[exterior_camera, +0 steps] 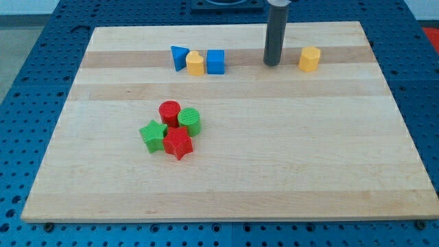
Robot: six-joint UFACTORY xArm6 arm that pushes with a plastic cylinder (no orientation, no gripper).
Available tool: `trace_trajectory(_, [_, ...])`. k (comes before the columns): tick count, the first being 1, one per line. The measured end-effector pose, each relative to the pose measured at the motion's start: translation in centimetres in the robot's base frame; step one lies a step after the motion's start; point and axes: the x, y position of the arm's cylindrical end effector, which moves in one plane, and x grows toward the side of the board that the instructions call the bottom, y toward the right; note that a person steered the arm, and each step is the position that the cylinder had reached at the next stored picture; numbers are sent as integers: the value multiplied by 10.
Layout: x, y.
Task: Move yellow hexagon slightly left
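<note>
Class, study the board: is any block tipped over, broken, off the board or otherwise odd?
Nothing stands out. The yellow hexagon sits flat near the view's top right, apart from my tip to its left. The other blocks sit in two tidy groups on the wooden board; none looks damaged.

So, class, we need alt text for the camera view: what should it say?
My tip rests on a wooden board, left of the yellow hexagon. Further left sit a blue triangle, yellow block and blue cube; red and green blocks cluster nearer the bottom.
</note>
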Motion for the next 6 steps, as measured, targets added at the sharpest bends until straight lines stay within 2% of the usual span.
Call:
trace_trajectory(1, [-1, -32])
trace_trajectory(2, [-2, -23])
trace_trajectory(3, [-41, 16])
trace_trajectory(4, [-82, 89])
trace_trajectory(5, [-68, 195])
trace_trajectory(6, [-21, 228])
